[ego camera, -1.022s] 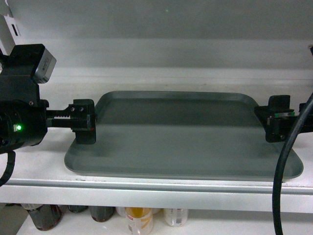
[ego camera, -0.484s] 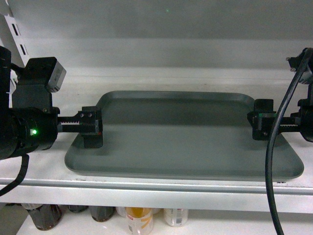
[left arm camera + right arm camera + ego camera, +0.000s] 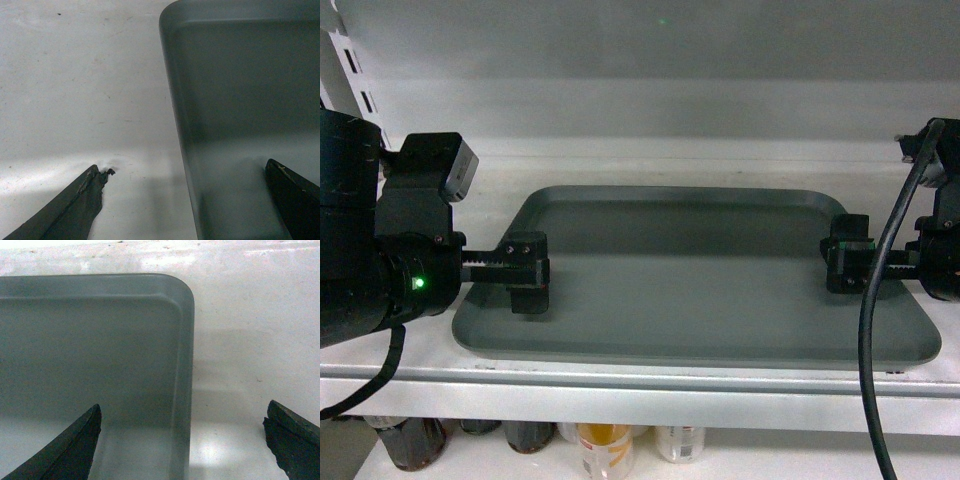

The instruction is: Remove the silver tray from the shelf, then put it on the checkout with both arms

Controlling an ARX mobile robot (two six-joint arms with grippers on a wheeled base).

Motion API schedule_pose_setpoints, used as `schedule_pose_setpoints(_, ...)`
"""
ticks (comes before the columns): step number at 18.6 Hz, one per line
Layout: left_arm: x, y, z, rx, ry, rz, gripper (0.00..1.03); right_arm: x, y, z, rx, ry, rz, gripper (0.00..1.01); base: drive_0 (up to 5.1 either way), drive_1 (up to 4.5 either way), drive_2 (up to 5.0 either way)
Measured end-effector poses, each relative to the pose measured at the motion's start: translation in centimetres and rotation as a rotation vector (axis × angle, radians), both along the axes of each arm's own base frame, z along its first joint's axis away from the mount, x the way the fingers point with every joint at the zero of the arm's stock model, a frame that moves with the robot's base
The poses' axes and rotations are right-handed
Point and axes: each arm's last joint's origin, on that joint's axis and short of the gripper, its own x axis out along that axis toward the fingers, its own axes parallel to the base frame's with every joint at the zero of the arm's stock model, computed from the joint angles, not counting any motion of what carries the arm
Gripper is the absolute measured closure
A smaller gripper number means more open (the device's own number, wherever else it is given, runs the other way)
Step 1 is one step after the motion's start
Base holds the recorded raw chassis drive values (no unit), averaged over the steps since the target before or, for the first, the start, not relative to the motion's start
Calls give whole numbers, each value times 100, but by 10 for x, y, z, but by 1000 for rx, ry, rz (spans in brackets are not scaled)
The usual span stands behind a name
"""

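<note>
The silver tray (image 3: 690, 290) lies flat on the white shelf (image 3: 650, 398). My left gripper (image 3: 525, 272) hangs over the tray's left edge, and my right gripper (image 3: 847, 265) over its right edge. In the left wrist view the left gripper (image 3: 183, 167) is open: one finger stands over the bare shelf (image 3: 75, 90), the other over the tray (image 3: 250, 100), with the rim between them. The right gripper (image 3: 183, 406) is open too, straddling the rim near the far right corner of the tray (image 3: 90, 340). Neither touches the rim. The checkout is out of view.
Bottles (image 3: 605, 450) stand on the board below. A slotted white upright (image 3: 350, 65) rises at the far left, and the shelf's back wall is close behind the tray. A black cable (image 3: 870, 350) hangs in front of the tray's right end.
Both grippers have moved inward: the left one to the right over the tray's left edge, the right one to the left over its right edge. The tray has not moved.
</note>
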Motion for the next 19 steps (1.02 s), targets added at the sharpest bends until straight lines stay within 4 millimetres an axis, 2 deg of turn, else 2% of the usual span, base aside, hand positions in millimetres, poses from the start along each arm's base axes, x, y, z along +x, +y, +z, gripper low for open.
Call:
schedule_pose_setpoints(9, 2, 0, -1, 4, -7, -1, 5, 3, 0, -6, 7, -5, -10, 3, 0, 0, 0)
schedule_pose_setpoints(10, 2, 2, -1, 7, -10, 3, 5, 1, 3, -7, 7, -9, -11, 6, 0, 0, 0)
schedule_pose_setpoints(12, 1, 3, -2, 11, -13, 0, 6, 0, 5, -7, 3, -12, -13, 25, 0, 0, 0)
schedule_pose_setpoints(13, 0, 3, -2, 11, -12, -3, 10, -1, 7, -7, 2, -14, -11, 31, 0, 0, 0)
schedule_pose_setpoints(19, 0, 3, -2, 8, -13, -10, 48, -7, 11, -11, 6, -16, 2, 69, 0, 0, 0)
